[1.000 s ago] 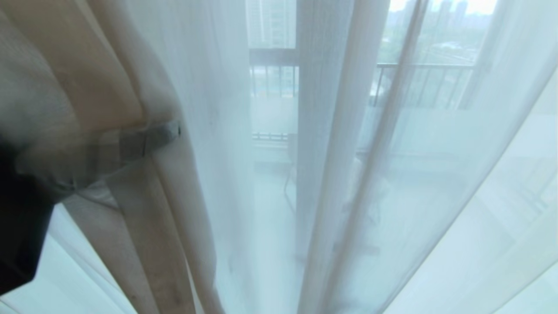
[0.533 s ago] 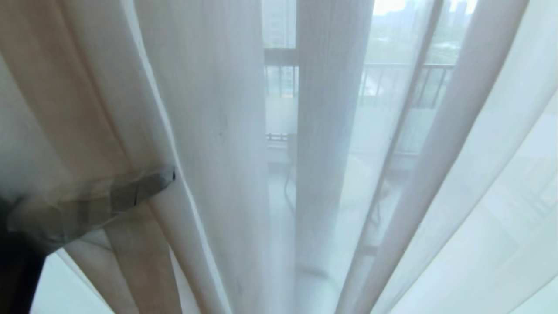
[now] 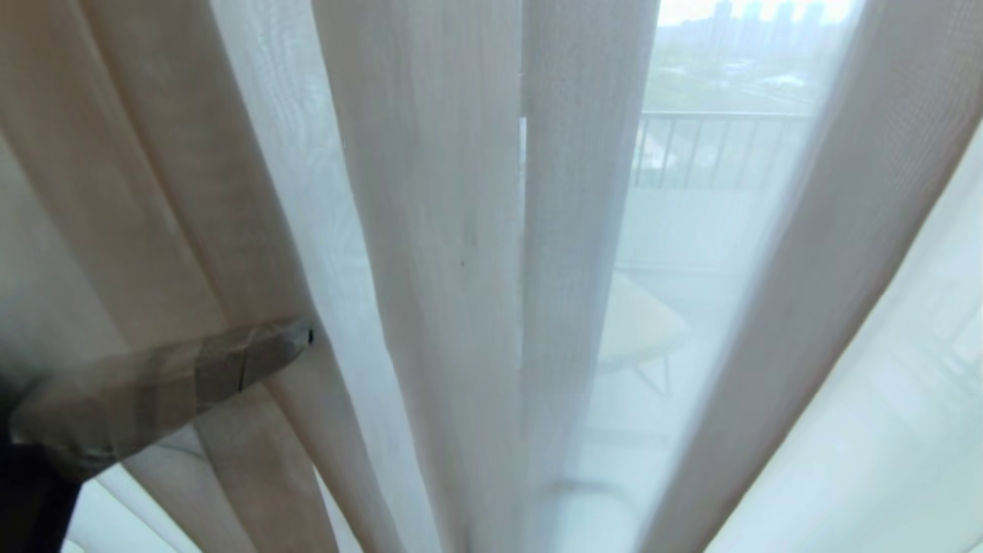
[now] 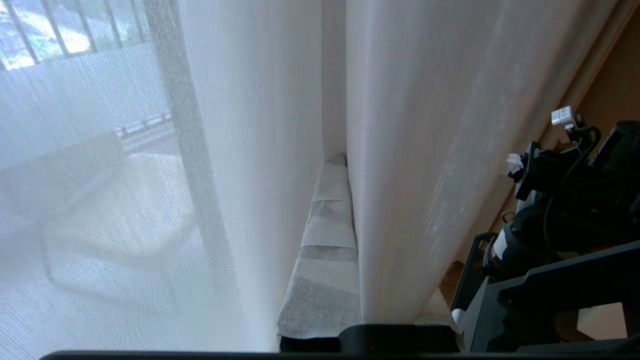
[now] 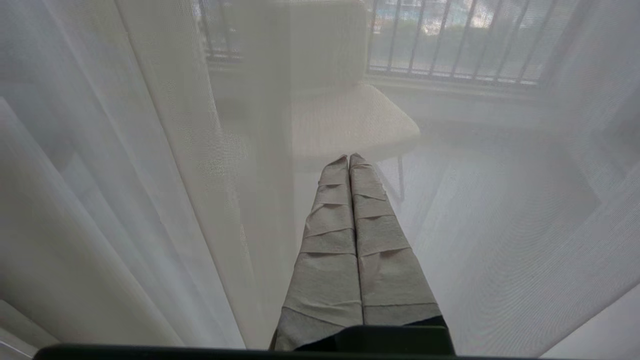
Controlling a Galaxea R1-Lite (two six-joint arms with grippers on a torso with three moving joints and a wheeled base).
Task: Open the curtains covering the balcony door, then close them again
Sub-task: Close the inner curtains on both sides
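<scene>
Sheer white curtains [image 3: 430,230] hang in pleated folds.

Obstacles: the curtains [image 3: 430,253] hang across the whole head view in dense vertical folds, the opaque beige layer [image 3: 153,200] at the left, the sheer layer [image 3: 714,230] elsewhere. Left hand [image 3: 299,338], pinched shut, is wedged in a fold with fabric draped over it; cloth presses on both sides of its fingers [image 4: 327,235]. Right hand [image 5: 349,160], shut, points at sheer cloth.

Beyond the sheer: chair [image 5: 345,125], balcony railing [image 3: 714,146].

Free room: narrow gap between folds [image 3: 524,153].
</scene>
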